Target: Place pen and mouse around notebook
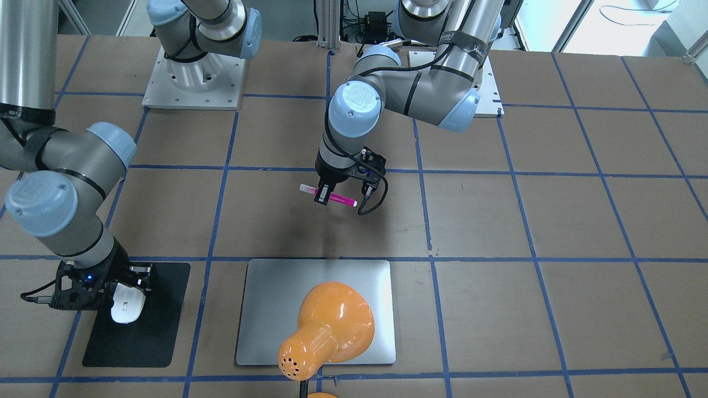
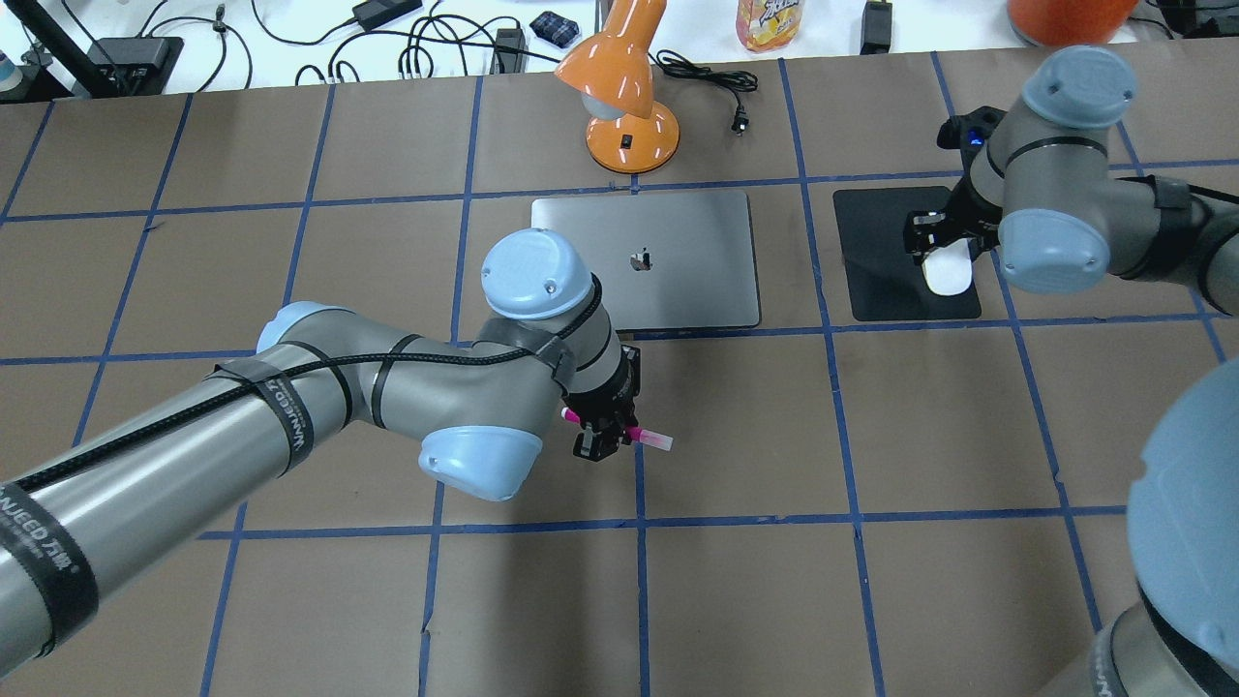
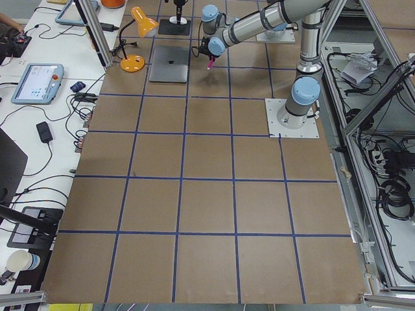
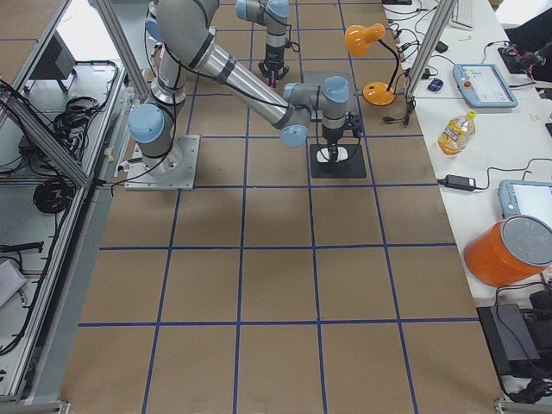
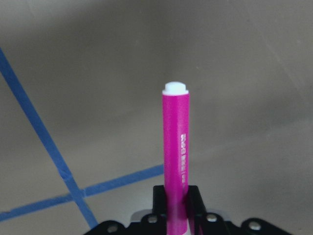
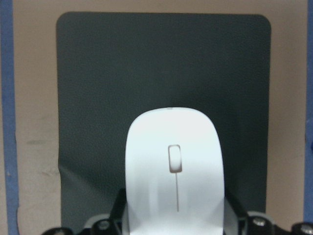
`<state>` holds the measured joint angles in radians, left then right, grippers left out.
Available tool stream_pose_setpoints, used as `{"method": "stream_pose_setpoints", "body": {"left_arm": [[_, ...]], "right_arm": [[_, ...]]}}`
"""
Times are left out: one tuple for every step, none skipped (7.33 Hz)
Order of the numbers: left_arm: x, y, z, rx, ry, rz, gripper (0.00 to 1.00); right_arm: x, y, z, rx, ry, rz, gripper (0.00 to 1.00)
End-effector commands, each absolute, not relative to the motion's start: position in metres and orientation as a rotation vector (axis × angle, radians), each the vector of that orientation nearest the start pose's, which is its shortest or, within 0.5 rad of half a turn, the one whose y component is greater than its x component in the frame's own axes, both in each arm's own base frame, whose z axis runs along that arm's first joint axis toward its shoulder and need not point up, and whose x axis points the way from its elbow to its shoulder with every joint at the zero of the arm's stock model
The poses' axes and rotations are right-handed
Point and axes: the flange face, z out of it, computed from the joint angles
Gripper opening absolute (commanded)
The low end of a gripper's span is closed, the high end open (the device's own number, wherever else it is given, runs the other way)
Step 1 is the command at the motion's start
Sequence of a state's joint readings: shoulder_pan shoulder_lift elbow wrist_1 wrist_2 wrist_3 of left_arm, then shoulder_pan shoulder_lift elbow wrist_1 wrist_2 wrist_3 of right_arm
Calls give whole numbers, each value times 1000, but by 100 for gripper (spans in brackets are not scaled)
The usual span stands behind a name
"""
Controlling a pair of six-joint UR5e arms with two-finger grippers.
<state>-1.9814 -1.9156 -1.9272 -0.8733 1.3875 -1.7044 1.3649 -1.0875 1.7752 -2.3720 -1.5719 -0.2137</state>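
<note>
The pen takes up a narrow strip of the left wrist camera's view, its magenta barrel running away from the lens to a small white tip. The left gripper has its jaws clamped across the barrel. The left arm reaches out from its base with the elbow bent and the wrist turned straight down. It holds the pen level and clear of the bench, over the middle, with the pale cap toward the robot's right. The pen hangs off the notebook's robot-side edge, apart from it.

The right arm stretches toward the bench's operator-side edge, its wrist also pointing down. The right gripper has its jaws closed on the sides of the mouse over a black mat. I cannot tell whether the mouse rests on the mat.

Brown paper covers the bench, and blue tape marks it into squares. The notebook lies flat near the operator-side edge. The mat lies beside it on the robot's right, with a strip of paper between them.

An orange desk lamp stands just beyond the notebook. In the front-facing view its shade hides part of the lid. Past that edge, cables and a bottle lie on a white table.
</note>
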Motion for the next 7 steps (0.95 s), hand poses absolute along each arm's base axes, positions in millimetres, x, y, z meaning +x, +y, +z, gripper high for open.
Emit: {"method": "stream_pose_setpoints", "body": {"left_arm": [[-367,-454,193,-1962,2503,257,7],[-362,-457,188,-1930,2499,173,8],[-361,-457,180,-1922,2480,180,10],[-361,-456,179,-1925,2474,184,11],[-362,-456,179,-1925,2478,195,15],[-362,-456,178,-1920,2479,192,35],[-360,-458,176,-1925,2468,180,90]], "right_arm": [[7,-632,193,-17,3160,-161,58],[7,-632,192,-19,3163,-158,61],[6,-632,191,-16,3171,-143,64],[6,-633,190,-12,3166,-142,68],[6,-633,189,3,3166,-140,87],[5,-633,193,13,3171,-144,100],[5,-630,199,20,3169,-115,100]]}}
